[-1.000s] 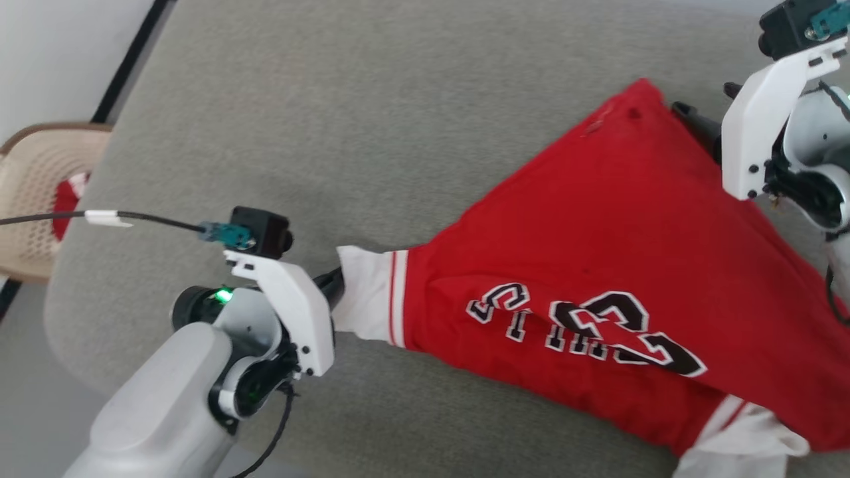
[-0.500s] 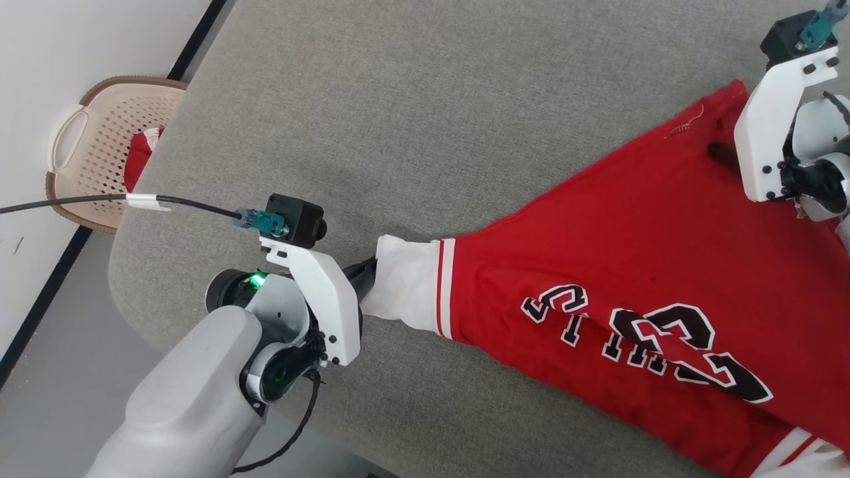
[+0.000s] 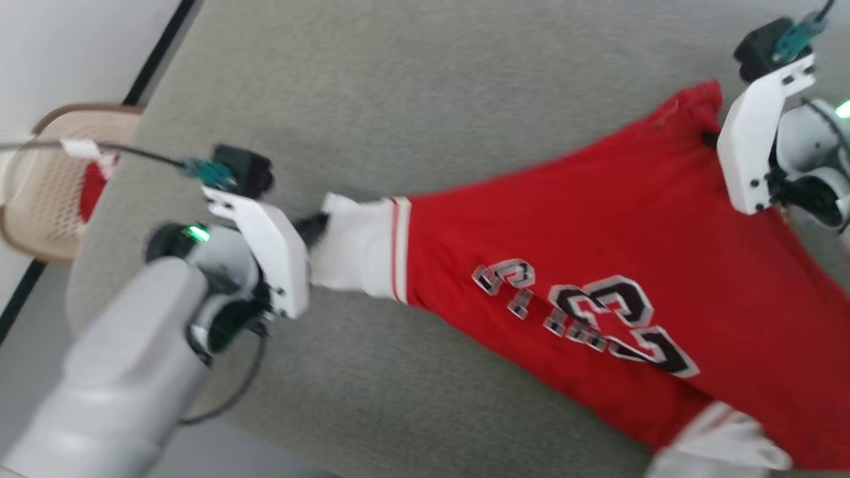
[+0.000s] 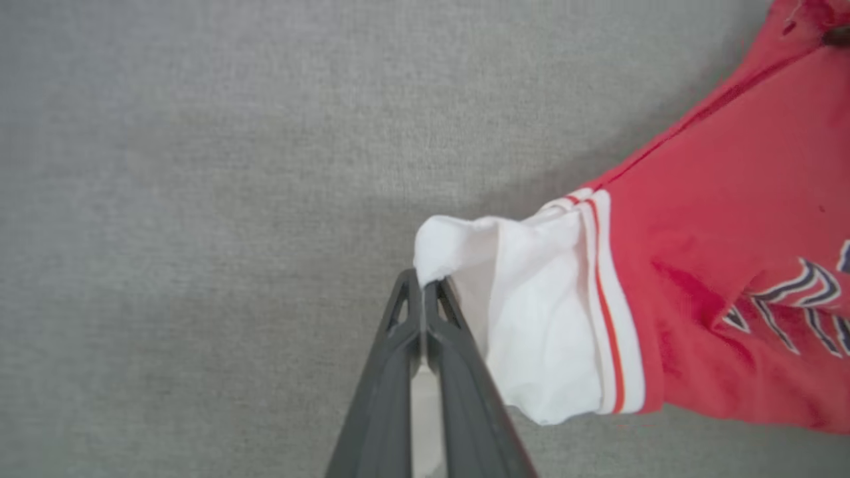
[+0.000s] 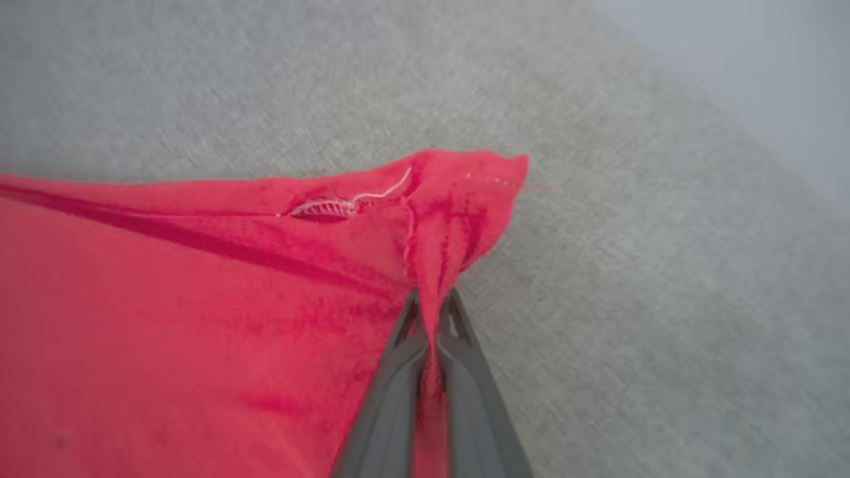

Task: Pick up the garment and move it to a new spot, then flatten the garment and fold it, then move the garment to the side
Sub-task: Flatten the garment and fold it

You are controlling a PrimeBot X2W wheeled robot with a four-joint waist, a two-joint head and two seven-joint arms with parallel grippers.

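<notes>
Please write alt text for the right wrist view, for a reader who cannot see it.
The right gripper is shut on a red corner of the shirt, pinching a fold of cloth. The shirt spreads left over a grey surface; a loose white thread lies near the corner.

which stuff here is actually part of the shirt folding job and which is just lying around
Job:
- shirt
- left end effector, shut on the white sleeve
- right end effector, shut on a red corner

Lying about:
- basket, off to the left
- red cloth in it
</notes>
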